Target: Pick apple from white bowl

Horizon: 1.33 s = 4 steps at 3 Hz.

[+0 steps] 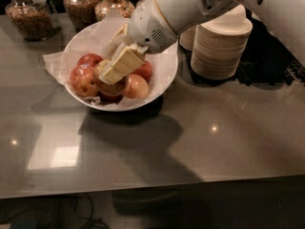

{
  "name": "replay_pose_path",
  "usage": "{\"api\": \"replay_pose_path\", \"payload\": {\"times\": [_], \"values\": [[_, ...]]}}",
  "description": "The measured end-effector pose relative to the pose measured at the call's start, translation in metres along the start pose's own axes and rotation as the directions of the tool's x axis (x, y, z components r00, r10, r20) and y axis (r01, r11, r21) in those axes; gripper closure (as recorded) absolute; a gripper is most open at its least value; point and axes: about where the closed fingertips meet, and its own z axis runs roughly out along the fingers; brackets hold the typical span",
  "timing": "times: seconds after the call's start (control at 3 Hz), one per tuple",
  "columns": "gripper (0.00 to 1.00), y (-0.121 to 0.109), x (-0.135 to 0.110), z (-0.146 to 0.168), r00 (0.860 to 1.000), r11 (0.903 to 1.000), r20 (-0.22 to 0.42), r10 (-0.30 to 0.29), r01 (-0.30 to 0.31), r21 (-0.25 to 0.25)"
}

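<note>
Grasping: your cream claw (114,68) lay over red-yellow mottled apple (113,88) in wide white bowl (167,74); grip state untellable; next needed: secure hold, lift.

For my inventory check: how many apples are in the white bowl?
5 visible in the white bowl: left apple, rear-left apple, middle apple at the gripper, front-right apple, right apple. More may be hidden.

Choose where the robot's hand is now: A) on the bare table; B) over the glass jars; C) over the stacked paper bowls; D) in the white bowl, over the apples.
D: the hand is down inside the white bowl, right above the apples that lie in it.
</note>
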Motion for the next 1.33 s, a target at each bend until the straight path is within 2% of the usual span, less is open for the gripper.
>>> {"api": "replay_pose_path", "payload": {"times": [0.67,1.0,1.33], "values": [[1.00,-0.016,-0.025,-0.049,0.997,0.9948,0.002,-0.076,0.076,0.069],[0.81,-0.017,-0.027,-0.051,0.997,0.9942,0.004,-0.080,0.079,0.073],[0.58,-0.017,-0.027,-0.051,0.997,0.9942,0.004,-0.080,0.079,0.073]]}}
